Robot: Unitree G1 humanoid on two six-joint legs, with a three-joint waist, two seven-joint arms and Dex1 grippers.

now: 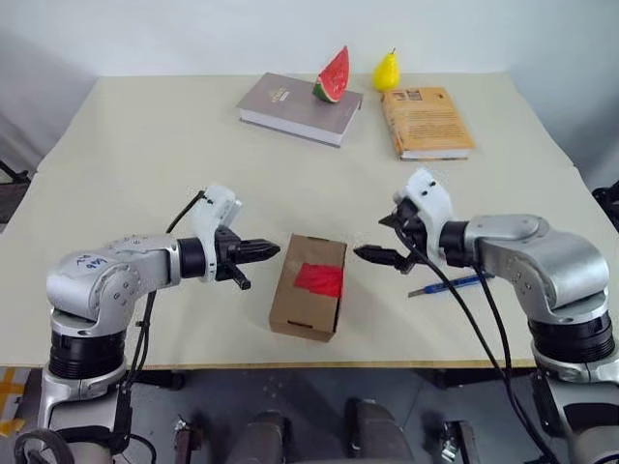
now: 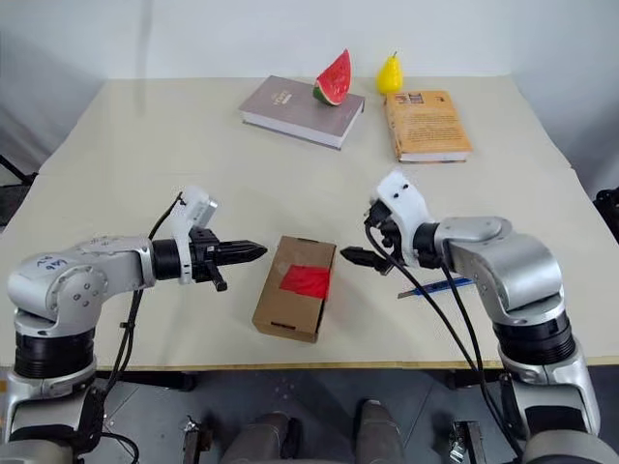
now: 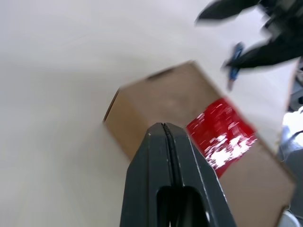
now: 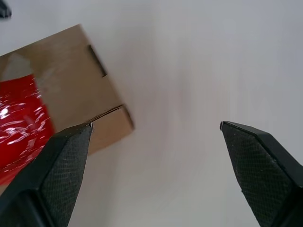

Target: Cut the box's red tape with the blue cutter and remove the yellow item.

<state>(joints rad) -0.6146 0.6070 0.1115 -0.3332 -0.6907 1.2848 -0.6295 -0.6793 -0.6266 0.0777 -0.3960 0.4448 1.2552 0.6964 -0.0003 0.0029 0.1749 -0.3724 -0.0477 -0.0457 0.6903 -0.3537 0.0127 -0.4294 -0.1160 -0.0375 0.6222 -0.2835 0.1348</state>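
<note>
Box: your small brown cardboard box (image 1: 308,299) lies on the pale table (image 1: 145,174) near its front edge, between the two end effectors, flaps down.
Tape: the bright red tape patch (image 1: 320,280) sits across the box's top, unbroken as far as you can see.
Cutter: the slim blue pen-like cutter (image 1: 450,285) lies flat on the table to the right of the box, partly behind your right arm, touched by neither end effector.
Left end effector: your left end effector (image 1: 268,251) hangs just left of the box, fingers pressed together, holding nothing.
Right end effector: your right end effector (image 4: 154,127) hangs just right of the box, fingers spread wide, empty.
Far side: a grey book (image 1: 300,107) carries a red watermelon slice (image 1: 334,75); a yellow pear (image 1: 387,71) stands beside an orange book (image 1: 426,122).
</note>
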